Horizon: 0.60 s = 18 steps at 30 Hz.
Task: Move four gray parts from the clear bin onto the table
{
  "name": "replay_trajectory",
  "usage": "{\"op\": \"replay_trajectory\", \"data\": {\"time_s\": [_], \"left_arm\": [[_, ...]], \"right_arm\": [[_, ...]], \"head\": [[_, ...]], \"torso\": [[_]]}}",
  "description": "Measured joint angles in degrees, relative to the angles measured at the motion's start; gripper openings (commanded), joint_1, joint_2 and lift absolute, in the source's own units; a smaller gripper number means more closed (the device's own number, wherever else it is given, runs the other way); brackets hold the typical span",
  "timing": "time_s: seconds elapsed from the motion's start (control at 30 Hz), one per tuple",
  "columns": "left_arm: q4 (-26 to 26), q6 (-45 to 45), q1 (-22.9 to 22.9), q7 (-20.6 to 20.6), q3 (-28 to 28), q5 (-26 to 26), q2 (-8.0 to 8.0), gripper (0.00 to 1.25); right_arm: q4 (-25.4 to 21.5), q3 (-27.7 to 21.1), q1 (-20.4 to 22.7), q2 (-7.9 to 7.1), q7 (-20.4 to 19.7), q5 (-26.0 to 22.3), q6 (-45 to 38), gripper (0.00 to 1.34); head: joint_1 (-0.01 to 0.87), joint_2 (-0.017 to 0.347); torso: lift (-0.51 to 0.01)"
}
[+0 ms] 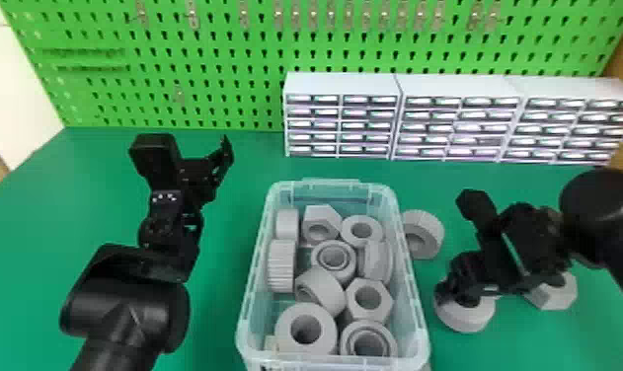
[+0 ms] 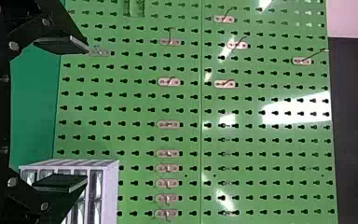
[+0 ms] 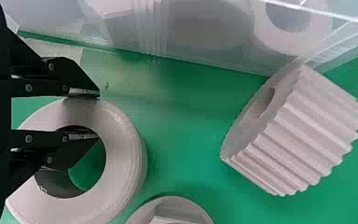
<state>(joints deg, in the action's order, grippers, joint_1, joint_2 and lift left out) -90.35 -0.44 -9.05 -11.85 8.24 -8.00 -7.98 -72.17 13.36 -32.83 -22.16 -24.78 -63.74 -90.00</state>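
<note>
Gray parts [image 1: 333, 260] lie heaped inside the clear bin [image 1: 258, 315], among them rings, hex nuts and ridged pieces, with the bin standing on the green table [image 1: 216, 320]. To the right of the bin, three more are outside it: a ridged wheel [image 1: 423, 233] just beside its wall, tilted on its edge, a thick ring [image 1: 465, 315] farther to the right and nearer the front, and a nut [image 1: 554, 291] well to the right.

The right gripper [image 1: 454, 295] is to the right of the bin, at the thick ring. Its pincer is drawn narrow on the ring's wall, one finger in the hole and the other against the outer side. I cannot tell whether the ring rests on the table.

The left gripper [image 1: 206, 170] is to the left of the bin, its pincer wide and holding nothing. Behind the bin are small drawer cabinets [image 1: 342, 86] and a green pegboard [image 1: 216, 64].
</note>
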Motion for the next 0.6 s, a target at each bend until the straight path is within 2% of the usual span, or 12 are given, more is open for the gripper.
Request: {"op": "replay_trajectory", "data": {"time_s": [0.33, 0.47, 0.6], "left_arm": [[0.00, 0.00, 0.09, 0.03, -0.18, 0.17, 0.24, 0.97], [0.00, 0.00, 0.09, 0.05, -0.18, 0.17, 0.24, 0.97], [0.00, 0.00, 0.17, 0.05, -0.26, 0.18, 0.24, 0.97]], "right_arm": [[0.22, -0.32, 0.36, 0.10, 0.00, 0.66, 0.00, 0.31], [0.23, -0.52, 0.54, 0.10, 0.00, 0.74, 0.00, 0.56], [0.23, -0.83, 0.61, 0.10, 0.00, 1.02, 0.00, 0.73]], "head": [[0.693, 0.072], [0.693, 0.072], [0.693, 0.072]], "torso": [[-0.052], [-0.052], [-0.052]]}}
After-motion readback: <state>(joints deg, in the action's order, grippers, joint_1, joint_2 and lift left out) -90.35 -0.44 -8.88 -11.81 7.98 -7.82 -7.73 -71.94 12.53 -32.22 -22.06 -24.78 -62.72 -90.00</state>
